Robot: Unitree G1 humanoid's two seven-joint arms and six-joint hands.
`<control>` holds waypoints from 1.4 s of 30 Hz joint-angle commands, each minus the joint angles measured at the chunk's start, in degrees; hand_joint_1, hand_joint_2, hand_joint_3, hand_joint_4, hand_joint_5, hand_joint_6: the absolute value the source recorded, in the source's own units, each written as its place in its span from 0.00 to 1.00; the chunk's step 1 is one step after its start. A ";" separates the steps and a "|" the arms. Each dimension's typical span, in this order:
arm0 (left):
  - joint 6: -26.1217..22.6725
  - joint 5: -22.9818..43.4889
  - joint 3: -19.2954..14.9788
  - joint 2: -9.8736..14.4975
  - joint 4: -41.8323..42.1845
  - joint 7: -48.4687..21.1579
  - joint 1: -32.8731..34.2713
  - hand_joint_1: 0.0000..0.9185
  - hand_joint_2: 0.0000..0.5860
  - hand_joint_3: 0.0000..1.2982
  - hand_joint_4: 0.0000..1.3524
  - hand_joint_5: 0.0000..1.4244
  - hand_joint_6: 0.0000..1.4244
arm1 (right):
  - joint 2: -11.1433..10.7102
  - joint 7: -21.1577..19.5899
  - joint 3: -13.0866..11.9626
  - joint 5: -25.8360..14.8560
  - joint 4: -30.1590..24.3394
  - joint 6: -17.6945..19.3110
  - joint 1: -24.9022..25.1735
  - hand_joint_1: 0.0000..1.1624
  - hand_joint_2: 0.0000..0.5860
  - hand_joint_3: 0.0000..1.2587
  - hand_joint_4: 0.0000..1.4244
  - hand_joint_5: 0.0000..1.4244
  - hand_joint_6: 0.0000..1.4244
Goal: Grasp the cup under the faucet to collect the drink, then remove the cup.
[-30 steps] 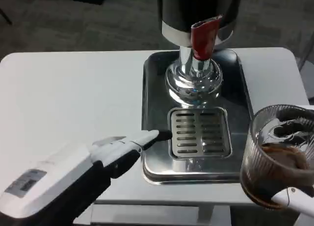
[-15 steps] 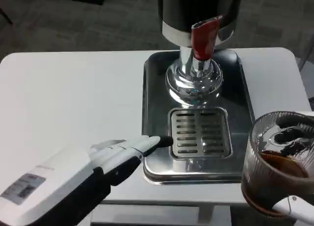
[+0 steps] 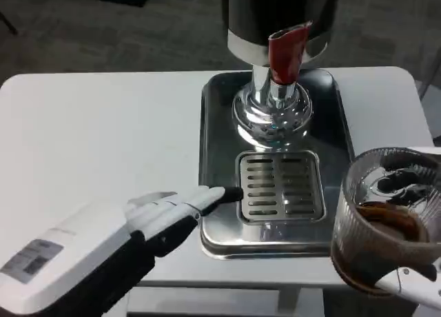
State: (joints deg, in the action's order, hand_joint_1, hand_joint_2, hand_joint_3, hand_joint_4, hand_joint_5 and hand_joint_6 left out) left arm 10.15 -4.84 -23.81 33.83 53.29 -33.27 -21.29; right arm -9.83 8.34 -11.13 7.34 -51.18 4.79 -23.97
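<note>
A clear ribbed cup with dark brown drink in it is held at the lower right by my right hand, whose white finger shows under the cup's base. The cup hangs to the right of the slotted drip grate, away from the faucet. The dispenser's red tap lever and chrome spout stand above the grate on the steel tray. My left hand lies at the tray's left front edge, fingers stretched toward the grate, holding nothing.
The white table spreads wide to the left of the tray. The table's front edge runs just below the tray. The dark dispenser body rises at the back. Grey carpet floor lies beyond the table.
The cup in my right hand has shifted slightly left and tilted a little. My left hand has barely moved.
</note>
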 commanded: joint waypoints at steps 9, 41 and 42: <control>0.77 0.42 -3.38 1.00 0.57 -1.55 -1.72 0.00 0.11 0.07 0.00 0.06 0.05 | -0.79 0.65 3.47 3.08 -0.12 -1.72 4.73 0.83 0.18 0.78 0.82 0.93 1.00; 0.86 -0.35 -6.41 2.06 2.21 -3.25 -3.11 0.00 0.10 0.06 0.00 0.03 0.03 | -4.06 2.58 9.82 14.35 1.23 -1.95 6.30 0.83 0.21 0.78 0.82 0.94 1.00; 0.74 -0.28 -6.48 2.09 2.37 -3.27 -3.12 0.00 0.10 0.06 0.00 0.03 0.03 | -4.03 2.53 9.98 14.45 1.28 -1.98 6.38 0.83 0.21 0.78 0.82 0.94 1.00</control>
State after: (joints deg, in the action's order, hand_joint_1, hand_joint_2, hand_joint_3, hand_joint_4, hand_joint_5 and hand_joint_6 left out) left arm 10.26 -5.08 -29.58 35.18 54.51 -35.66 -23.88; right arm -14.09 11.13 -1.79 21.43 -49.56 1.92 -18.36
